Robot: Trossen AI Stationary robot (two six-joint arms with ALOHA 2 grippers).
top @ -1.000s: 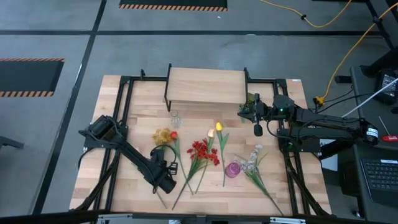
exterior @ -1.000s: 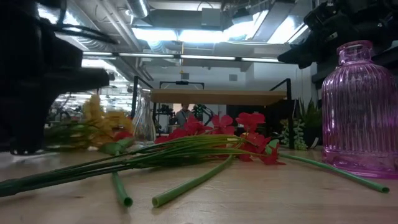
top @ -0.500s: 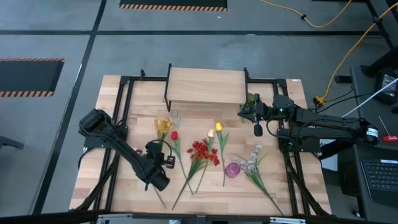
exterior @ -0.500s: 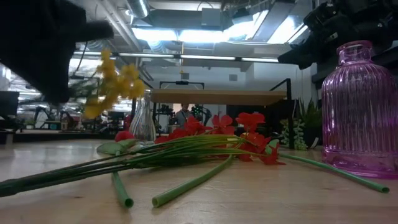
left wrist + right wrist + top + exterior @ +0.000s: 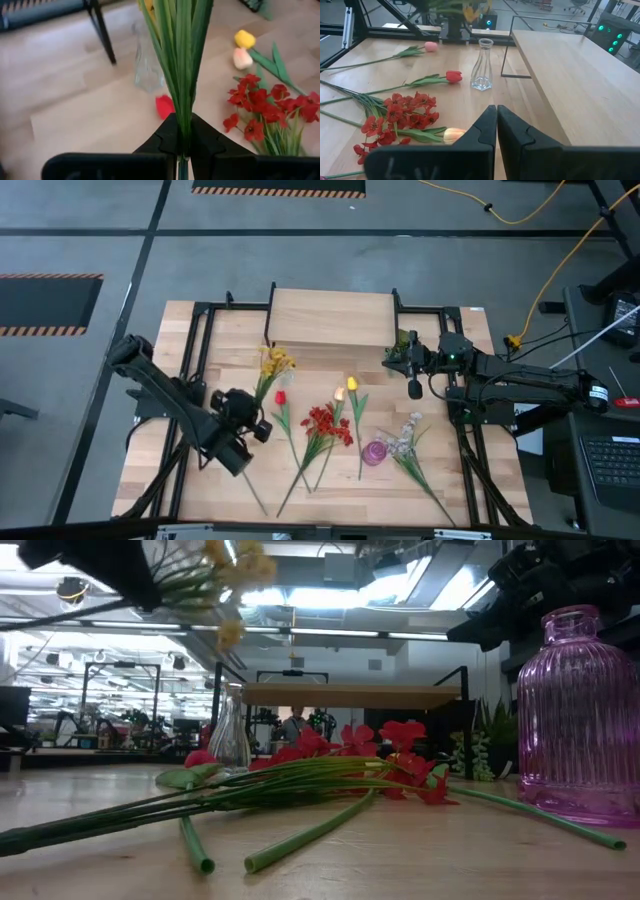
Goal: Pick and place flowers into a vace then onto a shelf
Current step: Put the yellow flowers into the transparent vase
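Pale wood slats form the bench (image 5: 190,330), which carries the light wood shelf on thin black legs (image 5: 330,317) at its far edge. Left gripper (image 5: 262,427) hangs above the bench, fingers pinching the green stems of the yellow-orange flower spray (image 5: 274,361), blossoms toward the shelf. Right gripper (image 5: 387,360) waits beside the shelf, fingers pressed together. Judged step: carrying the spray to the small clear glass vase (image 5: 282,368); next, upend the stems over its narrow mouth.

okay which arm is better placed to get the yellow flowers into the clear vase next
Left, most likely. The left claw is already shut on the yellow flowers, lifted close to the clear vase. The right claw is shut and empty, parked beside the shelf.
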